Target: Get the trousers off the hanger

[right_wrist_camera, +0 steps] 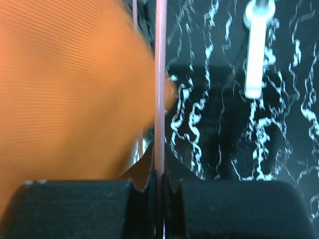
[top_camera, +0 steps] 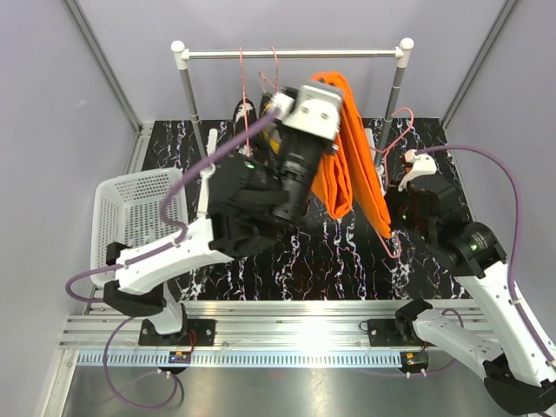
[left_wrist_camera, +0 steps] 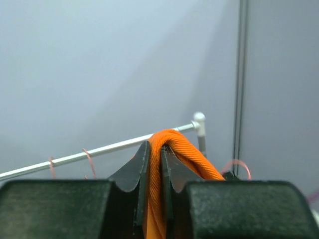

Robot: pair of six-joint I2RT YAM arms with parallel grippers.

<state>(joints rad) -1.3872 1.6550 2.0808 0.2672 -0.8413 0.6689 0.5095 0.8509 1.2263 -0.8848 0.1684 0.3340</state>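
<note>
Aloft, the left end effector (left_wrist_camera: 155, 149) pinches a fold of the orange trousers (left_wrist_camera: 175, 143); the right end effector (right_wrist_camera: 159, 174) clamps the pink hanger wire (right_wrist_camera: 160, 89).

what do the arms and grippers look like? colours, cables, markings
The left arm and right arm match: white shells on lower links, black joints and forearms, a purple cable along each. White-grey camera block at the left wrist. The left gripper and right gripper: matt black wedge fingers, finely toothed inner edges. No legible markings.

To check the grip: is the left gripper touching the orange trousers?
Touching. The left wrist view shows the left gripper shut on the orange trousers.
</note>
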